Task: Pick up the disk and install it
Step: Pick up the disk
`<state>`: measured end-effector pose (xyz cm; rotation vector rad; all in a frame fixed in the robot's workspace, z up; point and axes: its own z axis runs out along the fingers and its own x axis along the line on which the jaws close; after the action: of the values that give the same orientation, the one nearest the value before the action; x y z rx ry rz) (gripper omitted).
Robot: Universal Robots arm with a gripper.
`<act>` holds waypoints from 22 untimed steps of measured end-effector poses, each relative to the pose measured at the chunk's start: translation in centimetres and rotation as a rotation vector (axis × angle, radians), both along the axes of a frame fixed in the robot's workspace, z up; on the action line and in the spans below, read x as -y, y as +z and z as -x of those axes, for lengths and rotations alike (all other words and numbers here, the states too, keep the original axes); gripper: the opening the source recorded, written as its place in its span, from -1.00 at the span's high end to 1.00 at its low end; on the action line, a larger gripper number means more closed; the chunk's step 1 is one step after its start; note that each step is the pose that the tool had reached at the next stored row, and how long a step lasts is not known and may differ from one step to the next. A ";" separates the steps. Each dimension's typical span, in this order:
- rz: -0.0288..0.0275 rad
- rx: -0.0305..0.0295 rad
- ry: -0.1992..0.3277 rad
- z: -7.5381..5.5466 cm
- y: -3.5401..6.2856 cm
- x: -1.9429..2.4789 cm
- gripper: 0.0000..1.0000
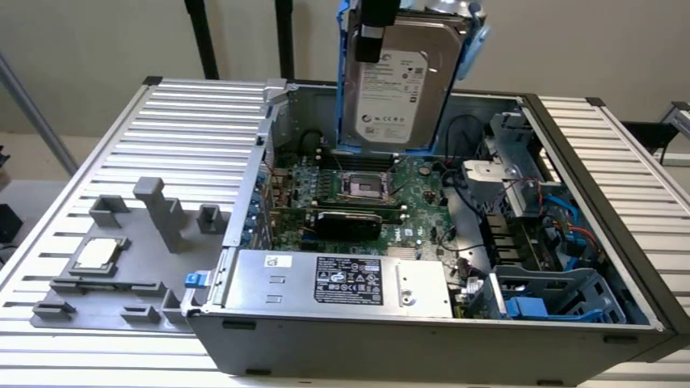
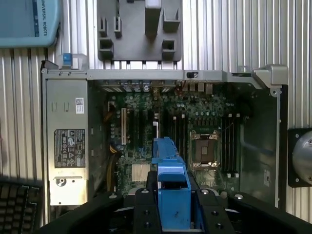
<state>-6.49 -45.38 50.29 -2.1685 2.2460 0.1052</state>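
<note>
Gripper (image 1: 376, 31) was clamped on the top edge of the disk (image 1: 393, 89), jaws closed against its blue carrier (image 2: 173, 192). Disk hung upright, label towards the exterior camera, above the open computer case (image 1: 431, 343), over the motherboard (image 1: 356, 190) and apart from it. Judgement: this carry called for a firm hold, the disk plumb, and its lower edge clear of the case wall and the cables (image 1: 568, 230).

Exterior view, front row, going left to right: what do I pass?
CPU chip on the grey fixture → blue latch → power-supply box → blue drive cage. The disk, held by the gripper, hangs above that row.
</note>
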 end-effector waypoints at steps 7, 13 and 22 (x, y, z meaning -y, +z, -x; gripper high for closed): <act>-0.0001 0.0000 0.000 -2.6 0.00 1.56 0.35; -0.0001 0.0000 0.000 -4.3 0.00 3.01 0.35; -0.0001 0.0000 0.000 -6.5 0.00 5.15 0.35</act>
<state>0.02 -50.52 50.29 -2.1685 2.2460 0.1053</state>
